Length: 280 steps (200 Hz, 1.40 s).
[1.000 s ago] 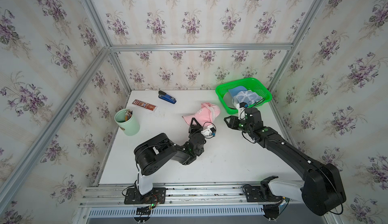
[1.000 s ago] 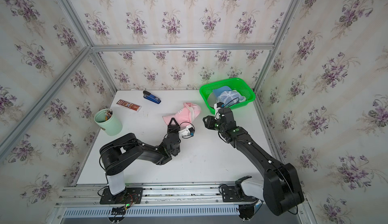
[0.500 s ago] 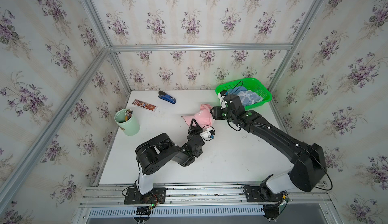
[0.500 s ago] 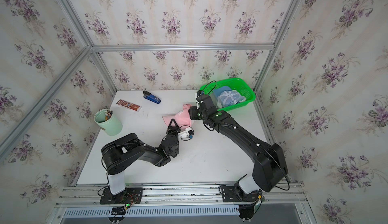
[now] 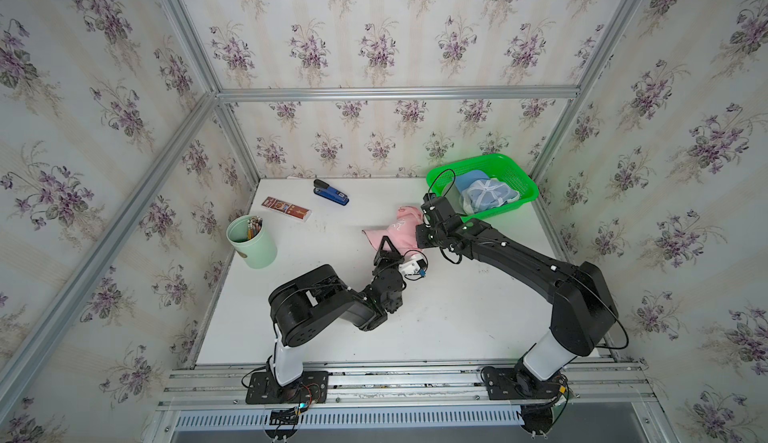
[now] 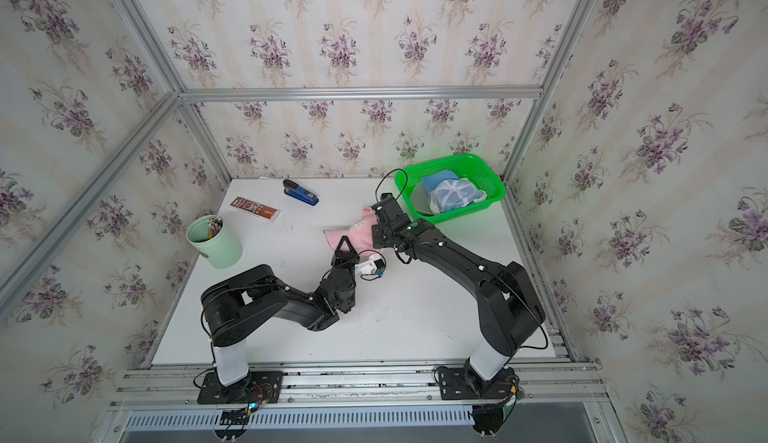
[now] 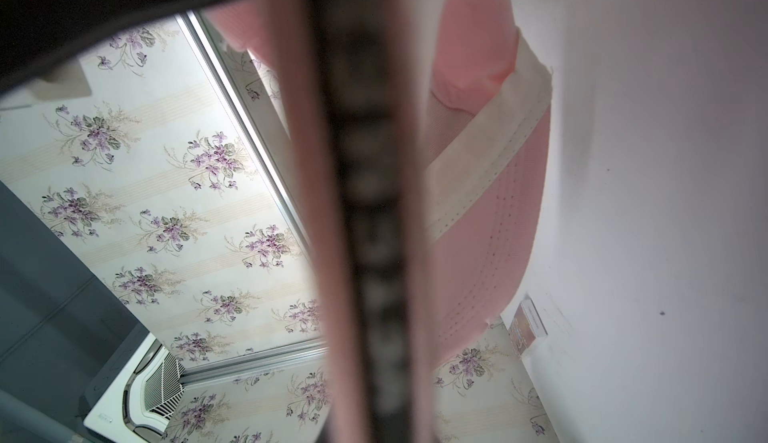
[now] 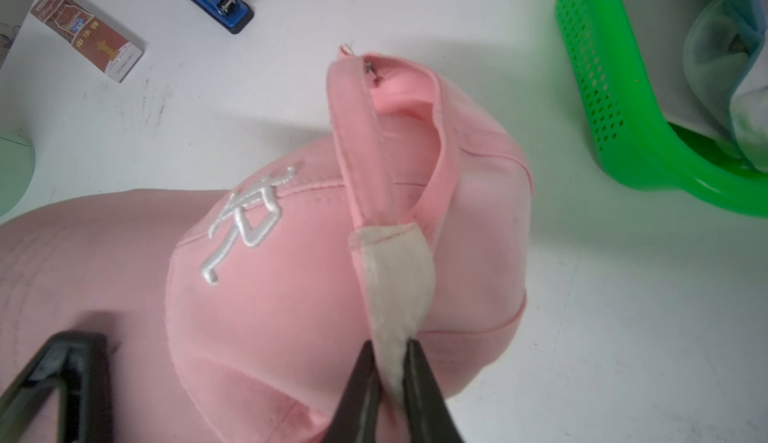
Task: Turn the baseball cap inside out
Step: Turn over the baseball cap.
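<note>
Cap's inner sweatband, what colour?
Off-white sweatband, against the pink cap; clearest in the right wrist view.

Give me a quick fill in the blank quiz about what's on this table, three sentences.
1. The right pincer is shut on the ___ inner band of the cap.
2. The stapler near the back wall is ___ in colour.
3. The basket in the far corner is ___ in colour.
Missing words: white; blue; green.

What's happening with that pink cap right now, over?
Left jaws shut on the brim of the pink cap. Right jaws shut on its white inner band. Cap not yet inside out. Green basket nearby, clear of it.
</note>
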Each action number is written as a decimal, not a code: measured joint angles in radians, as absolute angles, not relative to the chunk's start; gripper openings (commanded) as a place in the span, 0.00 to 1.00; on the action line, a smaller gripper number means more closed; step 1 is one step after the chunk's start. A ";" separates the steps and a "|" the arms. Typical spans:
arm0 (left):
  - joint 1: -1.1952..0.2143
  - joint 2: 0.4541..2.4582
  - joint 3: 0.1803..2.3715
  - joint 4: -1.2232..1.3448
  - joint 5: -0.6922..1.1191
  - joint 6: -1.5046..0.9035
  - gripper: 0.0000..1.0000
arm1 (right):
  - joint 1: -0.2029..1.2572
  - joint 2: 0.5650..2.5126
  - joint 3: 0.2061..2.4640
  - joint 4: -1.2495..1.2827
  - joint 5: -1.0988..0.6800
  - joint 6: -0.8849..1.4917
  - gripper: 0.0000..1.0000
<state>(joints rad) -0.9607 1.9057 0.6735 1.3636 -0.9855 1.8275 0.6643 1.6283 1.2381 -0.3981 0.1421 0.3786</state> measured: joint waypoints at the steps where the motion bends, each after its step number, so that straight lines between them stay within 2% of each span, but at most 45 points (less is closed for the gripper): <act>1: -0.961 1.905 0.673 1.364 -0.986 1.827 0.00 | 0.663 1.626 1.235 -0.397 0.141 0.380 0.01; 28: -0.958 1.879 0.670 1.363 -0.996 1.791 0.00 | 0.585 1.504 1.075 -0.292 0.061 0.450 0.00; 60: -0.965 1.822 0.680 1.345 -0.937 1.739 0.00 | 0.449 1.343 0.834 -0.061 -0.182 0.577 0.00; 91: -0.966 1.734 0.684 1.236 -0.918 1.650 0.00 | 0.398 1.276 0.670 0.160 -0.354 0.703 0.03; 111: -0.976 1.598 0.676 1.013 -0.885 1.516 0.00 | 0.383 1.266 0.587 0.313 -0.457 0.795 0.04; 142: -0.984 1.368 0.687 0.525 -0.810 1.218 0.00 | 0.383 1.287 0.604 0.368 -0.542 0.828 0.08; 166: -0.997 1.362 0.673 0.383 -0.809 1.132 0.00 | 0.379 1.319 0.650 0.318 -0.537 0.822 0.14; 178: -0.999 1.383 0.659 0.359 -0.822 1.123 0.00 | 0.379 1.345 0.688 0.257 -0.513 0.804 0.20; 207: -0.994 1.381 0.656 0.297 -0.878 1.105 0.00 | 0.368 1.360 0.760 0.114 -0.367 0.729 0.34; 246: -0.979 1.368 0.650 0.290 -0.921 1.135 0.00 | 0.374 1.350 0.870 -0.062 -0.269 0.587 0.43; 280: -0.982 1.370 0.611 0.348 -0.936 1.223 0.00 | 0.383 1.375 1.055 -0.195 -0.216 0.481 0.48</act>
<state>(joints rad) -0.9825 1.3697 0.6113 0.3477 -0.9360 1.2232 0.3832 1.3746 1.0550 -0.1947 -0.2165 0.4808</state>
